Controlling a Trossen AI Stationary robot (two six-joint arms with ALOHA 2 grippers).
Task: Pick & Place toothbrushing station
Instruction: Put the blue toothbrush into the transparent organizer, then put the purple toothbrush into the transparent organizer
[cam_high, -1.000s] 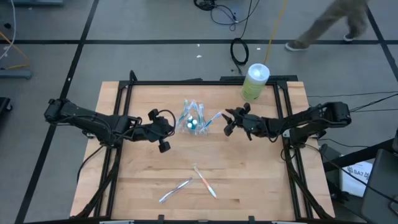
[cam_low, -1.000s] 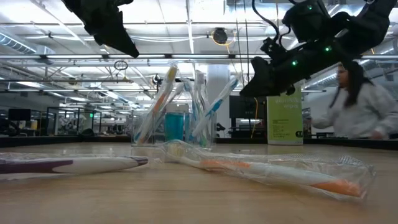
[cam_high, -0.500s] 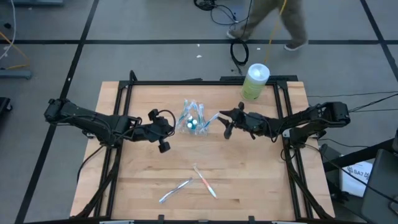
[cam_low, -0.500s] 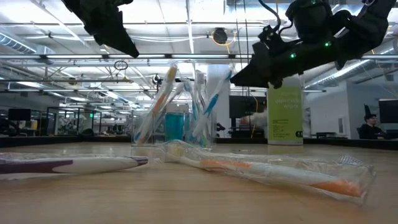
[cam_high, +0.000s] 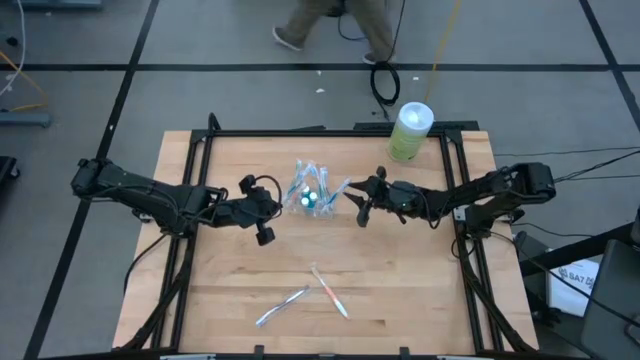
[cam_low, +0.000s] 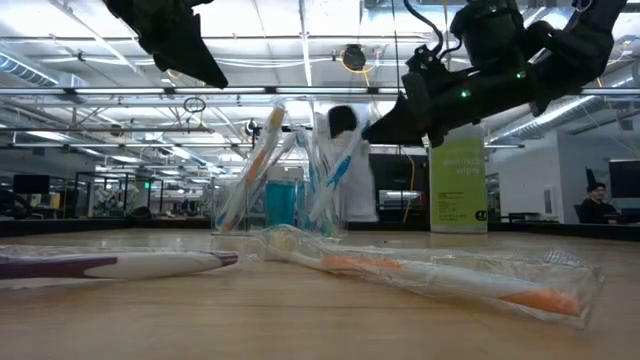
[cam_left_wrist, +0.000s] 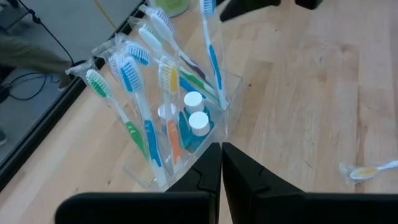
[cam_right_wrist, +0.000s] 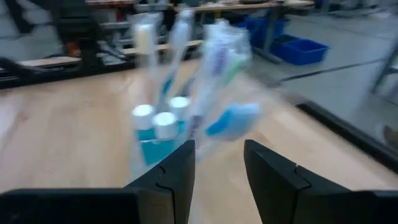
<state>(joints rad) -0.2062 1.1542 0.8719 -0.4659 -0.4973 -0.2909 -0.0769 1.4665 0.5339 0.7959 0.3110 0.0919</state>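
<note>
Left of the clear cup (cam_high: 312, 197) the left claw (cam_high: 262, 224) waits, pinched shut and empty. The cup sits mid-worktop (cam_high: 420, 290), crammed with toothbrushes (cam_left_wrist: 146, 121) — light, top-heavy, tippy; grip low. Just right, the right claw (cam_high: 362, 200) hangs half-open, empty. Only wrist views show the white-capped tubes (cam_left_wrist: 198, 121) clearly.

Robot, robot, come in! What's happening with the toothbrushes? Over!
Right claw open beside cup of brushes. Left claw shut, waiting. Two brushes loose on table. Nothing blocking.
</note>
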